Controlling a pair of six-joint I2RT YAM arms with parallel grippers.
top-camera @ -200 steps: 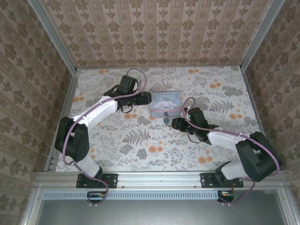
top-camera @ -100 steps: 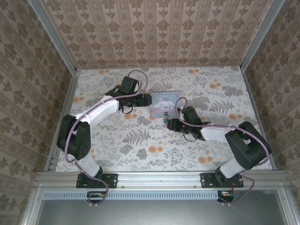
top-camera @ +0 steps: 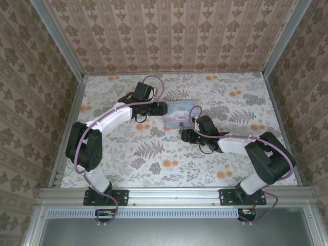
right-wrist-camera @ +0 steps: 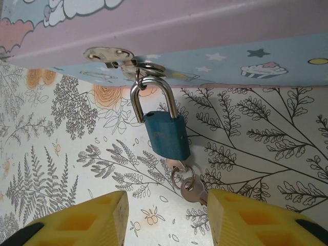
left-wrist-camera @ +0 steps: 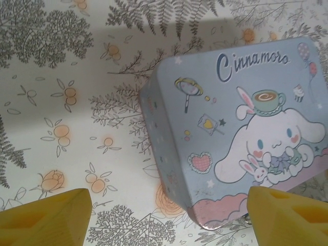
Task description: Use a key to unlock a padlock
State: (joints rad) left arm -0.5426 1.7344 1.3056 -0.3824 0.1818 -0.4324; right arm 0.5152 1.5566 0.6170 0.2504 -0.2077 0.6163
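Two claws: left claw (left-wrist-camera: 166, 205) spread wide beside the tin (left-wrist-camera: 246, 128); right claw (right-wrist-camera: 166, 205) parted, gripping nothing.
Padlock (right-wrist-camera: 165, 134): shackle through the tin's hasp (right-wrist-camera: 110, 55), just ahead of the right claw.
Key (right-wrist-camera: 190, 188): at the padlock's lower end.

Top external high, looking down on pastel blue-pink cartoon tin box (top-camera: 179, 112), left wrist close above its lid, right wrist low beside its hasp wall, all sharing it

The tin box (left-wrist-camera: 230, 92) lid bears one readable word in dark blue script — "Cinnamoro" — above the cartoon dog.
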